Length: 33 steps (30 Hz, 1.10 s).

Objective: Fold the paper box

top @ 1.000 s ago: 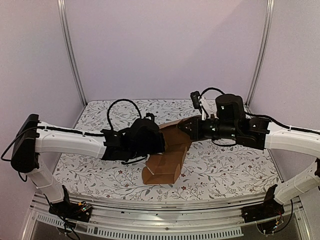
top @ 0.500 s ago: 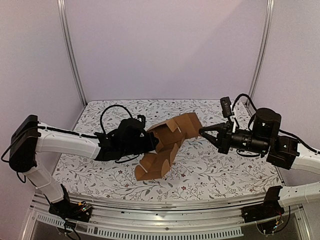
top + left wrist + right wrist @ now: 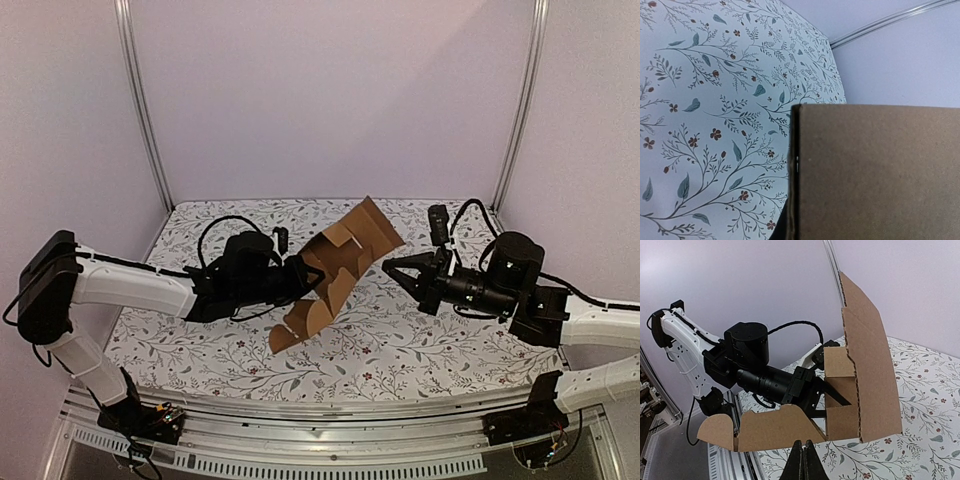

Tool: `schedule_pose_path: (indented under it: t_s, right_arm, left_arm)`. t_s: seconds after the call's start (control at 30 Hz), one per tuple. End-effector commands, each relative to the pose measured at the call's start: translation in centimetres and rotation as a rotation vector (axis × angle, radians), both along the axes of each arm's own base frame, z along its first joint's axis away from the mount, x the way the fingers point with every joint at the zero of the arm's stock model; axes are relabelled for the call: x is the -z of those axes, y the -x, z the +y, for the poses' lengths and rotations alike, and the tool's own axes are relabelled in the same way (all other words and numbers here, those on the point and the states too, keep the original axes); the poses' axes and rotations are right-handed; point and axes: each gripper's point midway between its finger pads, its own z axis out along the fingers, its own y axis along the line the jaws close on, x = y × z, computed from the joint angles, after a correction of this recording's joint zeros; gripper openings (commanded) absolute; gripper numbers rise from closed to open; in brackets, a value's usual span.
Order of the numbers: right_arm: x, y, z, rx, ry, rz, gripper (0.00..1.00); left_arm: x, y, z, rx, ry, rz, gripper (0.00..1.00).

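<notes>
The paper box, where is it sitting?

— It isn't sitting. The left hand is holding it up over the middle of the flowered surface. The box is tilting, half folded, with its top flap rising toward the back wall and its lower end hanging close to the cloth. I cannot tell whether that end is touching.

How is that hand gripping it?

— It is pinching nearly shut on a thin cardboard panel, coming in from the left. In its own wrist view the brown board is filling the lower right of the picture.

And the right hand?

— It is hovering just to the right of the box, fingers pressed fully together and carrying nothing, tips pointing at the cardboard without touching it. In its wrist view the box is standing open ahead of it.
</notes>
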Motion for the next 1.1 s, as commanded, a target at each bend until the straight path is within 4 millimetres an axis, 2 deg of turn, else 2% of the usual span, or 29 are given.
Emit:
schedule_pose_path:
  t_s: [0.0,0.13,0.4,0.7,0.83,1.07]
  right_arm:
    - [-2.7,-0.8,1.2,0.003,-0.064,-0.085,0.0]
    - [-3.3,-1.4,2.0,0.007,-0.084,-0.103,0.0]
    - [-2.7,-2.7,2.8,0.045,-0.057,-0.1,0.0]
    - [-0.6,-3.9,3.6,0.071,-0.02,-0.047,0.0]
    - [0.4,-4.2,3.7,0.084,0.014,-0.019,0.0]
    - [3.3,-4.9,3.5,0.117,0.141,0.042,0.0]
  left_arm:
    - [-1.4,0.4,-1.2,0.056,0.097,0.012,0.0]
    - [-1.6,0.7,-1.8,0.084,0.121,0.019,0.0]
    - [-2.2,1.1,-2.3,0.116,0.151,0.008,0.0]
    - [-3.0,1.6,-3.4,0.169,0.158,-0.014,0.0]
    - [-3.2,1.8,-3.6,0.179,0.091,-0.054,0.0]
    - [-4.0,1.8,-3.6,0.187,0.012,-0.124,0.0]
